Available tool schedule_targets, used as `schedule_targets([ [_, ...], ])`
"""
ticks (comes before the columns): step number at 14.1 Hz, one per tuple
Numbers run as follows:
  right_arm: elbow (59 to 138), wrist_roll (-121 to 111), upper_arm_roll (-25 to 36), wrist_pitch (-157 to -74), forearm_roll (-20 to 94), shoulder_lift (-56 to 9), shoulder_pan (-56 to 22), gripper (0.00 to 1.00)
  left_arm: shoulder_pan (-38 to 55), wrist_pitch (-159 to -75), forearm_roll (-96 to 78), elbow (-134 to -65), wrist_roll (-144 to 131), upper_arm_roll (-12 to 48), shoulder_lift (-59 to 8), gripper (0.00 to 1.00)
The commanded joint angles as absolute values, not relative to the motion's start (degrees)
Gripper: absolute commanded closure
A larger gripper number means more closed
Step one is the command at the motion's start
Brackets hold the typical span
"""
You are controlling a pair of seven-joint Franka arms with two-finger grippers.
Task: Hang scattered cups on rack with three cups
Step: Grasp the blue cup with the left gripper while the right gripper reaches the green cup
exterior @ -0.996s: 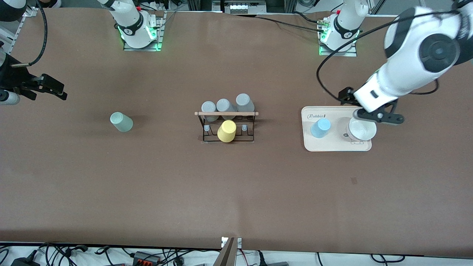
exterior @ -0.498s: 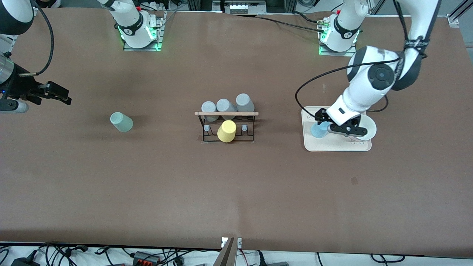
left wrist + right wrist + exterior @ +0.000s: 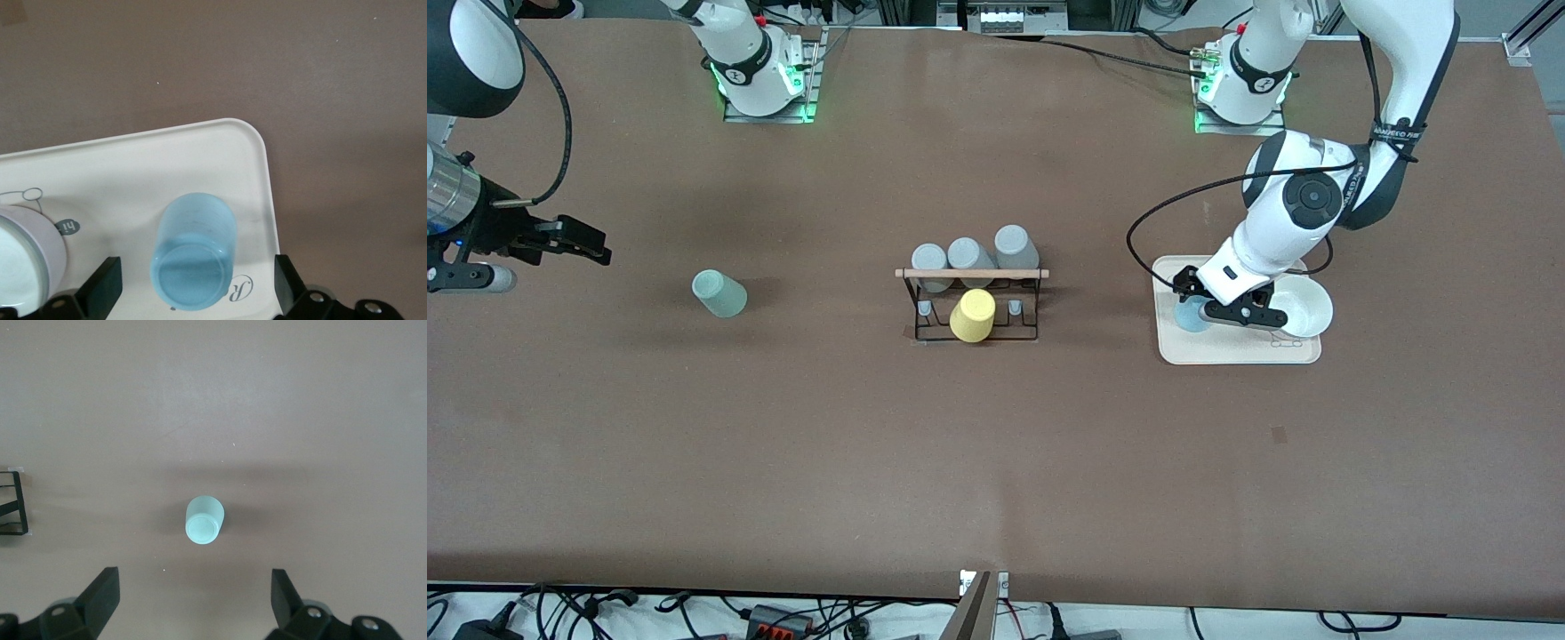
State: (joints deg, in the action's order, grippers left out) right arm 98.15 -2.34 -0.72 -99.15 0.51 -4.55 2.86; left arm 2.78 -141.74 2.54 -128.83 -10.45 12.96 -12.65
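— Where do things stand?
— My left gripper (image 3: 193,293) hangs low over the tray (image 3: 1232,354), fingers (image 3: 101,288) wide either side of the blue cup (image 3: 195,252). The right gripper (image 3: 193,607), fingers wide, hovers high up, well to one side of the mint cup (image 3: 719,293) on the tabletop (image 3: 996,444).
— Best approach?
— I centre, drop straight, close gently mid-wall, then head for the rack (image 3: 974,307).

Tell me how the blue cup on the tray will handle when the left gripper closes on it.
The blue cup looks like thin plastic, so probably light and slightly squeezable. Its smooth, tapered wall may slip upward between the left gripper fingers. Standing upside down on the glossy tray, it could slide or tip if nudged off-centre.
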Motion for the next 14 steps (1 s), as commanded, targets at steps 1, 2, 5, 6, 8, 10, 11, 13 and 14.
schedule_targets([
  [1,98.2,-3.1,-1.3,-100.0,-0.1,-6.1,3.4,0.00,2.3,-146.8,4.7,-131.4,-11.9,13.2,-13.2,0.00],
  [2,98.3,-3.1,-1.3,-100.5,-0.1,-6.6,3.4,0.00,2.3,-148.4,4.7,-132.2,-12.0,13.3,-14.0,0.00],
  [5,98.3,-3.2,-1.3,-100.7,-0.1,-7.4,3.3,0.00,2.3,-148.6,4.7,-132.5,-12.0,13.0,-15.0,0.00],
  [6,98.3,-3.2,-1.3,-100.7,-0.1,-7.9,3.0,0.00,2.2,-148.7,4.7,-132.5,-12.0,12.8,-15.7,0.00],
  [8,98.3,-2.4,-1.3,-101.2,-0.1,-9.7,3.1,0.00,2.1,-149.8,4.7,-132.5,-12.0,12.8,-16.2,0.00],
  [10,98.5,-2.0,-1.3,-101.7,-0.1,-11.6,3.0,0.00,2.0,-149.9,4.8,-132.5,-12.0,12.7,-17.0,0.01],
  [11,98.6,-2.0,-1.3,-101.7,-0.1,-12.7,2.9,0.00,1.8,-149.9,4.8,-132.5,-12.0,12.7,-17.3,0.05],
  [13,99.0,-2.0,-1.2,-102.6,-0.3,-14.9,2.9,0.00,1.7,-149.9,4.8,-132.5,-12.0,12.7,-17.7,0.15],
  [14,99.9,-1.9,-1.2,-104.2,-1.1,-15.5,2.9,0.00,1.5,-149.9,4.8,-132.5,-12.0,12.7,-17.8,0.25],
])
